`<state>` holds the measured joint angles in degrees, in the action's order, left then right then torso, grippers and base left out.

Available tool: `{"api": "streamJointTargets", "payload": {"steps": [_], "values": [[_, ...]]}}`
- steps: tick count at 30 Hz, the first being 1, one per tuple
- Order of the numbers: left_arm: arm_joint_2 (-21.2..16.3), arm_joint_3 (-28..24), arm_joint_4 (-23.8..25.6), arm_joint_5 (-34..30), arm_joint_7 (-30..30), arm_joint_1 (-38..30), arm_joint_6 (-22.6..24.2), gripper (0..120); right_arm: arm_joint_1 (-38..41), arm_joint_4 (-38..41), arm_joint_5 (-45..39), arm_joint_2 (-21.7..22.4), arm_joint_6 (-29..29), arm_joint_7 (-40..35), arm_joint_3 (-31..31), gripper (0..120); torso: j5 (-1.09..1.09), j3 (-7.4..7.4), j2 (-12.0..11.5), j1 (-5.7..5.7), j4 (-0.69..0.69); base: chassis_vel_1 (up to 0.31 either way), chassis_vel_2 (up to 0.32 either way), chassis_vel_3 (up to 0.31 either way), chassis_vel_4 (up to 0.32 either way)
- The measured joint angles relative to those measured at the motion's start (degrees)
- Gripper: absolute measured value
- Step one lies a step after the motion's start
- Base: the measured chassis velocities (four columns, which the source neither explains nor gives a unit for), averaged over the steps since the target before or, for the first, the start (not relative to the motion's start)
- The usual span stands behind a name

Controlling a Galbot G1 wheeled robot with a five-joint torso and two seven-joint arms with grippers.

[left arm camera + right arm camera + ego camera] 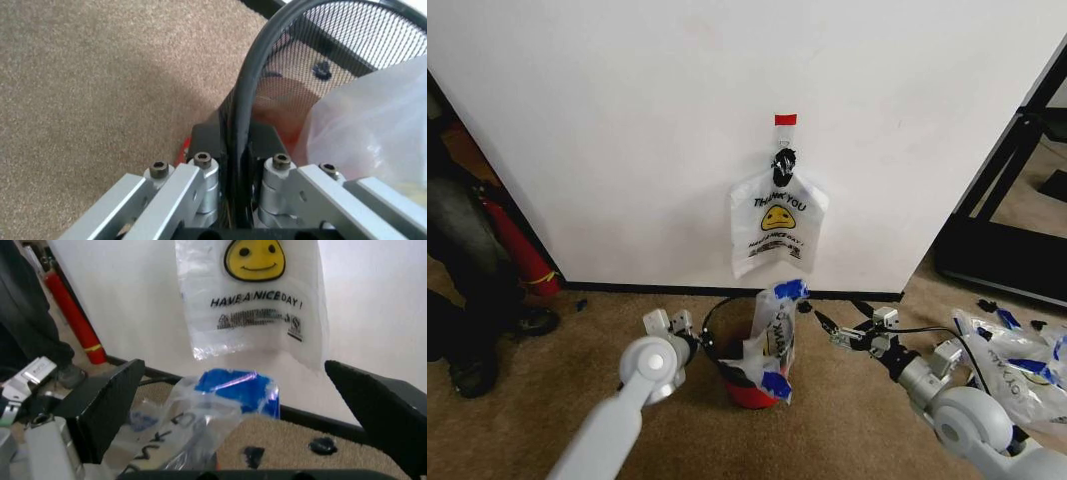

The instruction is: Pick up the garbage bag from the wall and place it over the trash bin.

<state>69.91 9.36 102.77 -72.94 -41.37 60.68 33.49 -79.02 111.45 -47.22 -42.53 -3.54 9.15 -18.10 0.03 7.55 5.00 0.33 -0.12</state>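
Garbage bag (775,335) sits half in the trash bin (727,352), crumpled, its blue patch sticking up.

Left gripper (235,162) pinches the bin's black rim between its fingers (280,172). Right gripper (812,315) is just beside the bag's top, fingers (110,407) spread wide with nothing between them. Another bag (777,225) with the same print hangs from the hook (784,160) on the wall (627,130) behind the bin.
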Motion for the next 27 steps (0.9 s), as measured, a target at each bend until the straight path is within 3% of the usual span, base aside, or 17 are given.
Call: {"api": "streamJointTargets", "payload": {"steps": [8,11,17,19,24,27], "values": [[-0.25,-0.29,2.08,4.4,1.27,2.37,-0.12,5,0.64,-1.19,0.33,-0.23,-0.59,1.14,0.35,100,-0.03,0.01,0.0,0.01,-0.01,0.0,0.0,0.0,0.0],[-0.44,-0.49,3.07,6.04,1.56,3.18,-0.24,11,0.73,-1.39,0.39,-0.28,-0.64,1.32,0.41,100,-0.04,0.01,0.0,0.01,0.0,0.0,0.0,0.0,0.0],[-1.96,-0.44,10.24,11.14,1.75,5.84,-1.46,37,0.87,-1.63,0.54,-0.28,-0.72,1.69,0.49,100,-0.03,0.01,0.0,0.01,-0.01,0.0,0.0,0.0,0.0],[-2.45,-0.43,11.41,12.73,2.05,6.25,-1.57,41,0.88,-1.64,0.6,-0.27,-0.72,1.74,0.5,100,-0.03,0.01,0.0,0.0,-0.01,0.0,0.0,0.0,0.0],[-6.53,-0.66,18.39,23.92,7.66,9.14,-3.25,62,1.07,-1.8,0.78,-0.36,-1.0,1.82,0.59,100,-0.03,0.01,0.0,0.0,0.0,0.0,0.0,0.0,0.0],[-8.59,-1.46,21.5,25.9,11.23,9.89,-3.32,71,1.7,-2.29,0.63,-0.51,-1.49,0.96,0.55,100,-0.02,0.01,0.0,0.0,0.0,0.0,0.0,0.0,0.0]]}}
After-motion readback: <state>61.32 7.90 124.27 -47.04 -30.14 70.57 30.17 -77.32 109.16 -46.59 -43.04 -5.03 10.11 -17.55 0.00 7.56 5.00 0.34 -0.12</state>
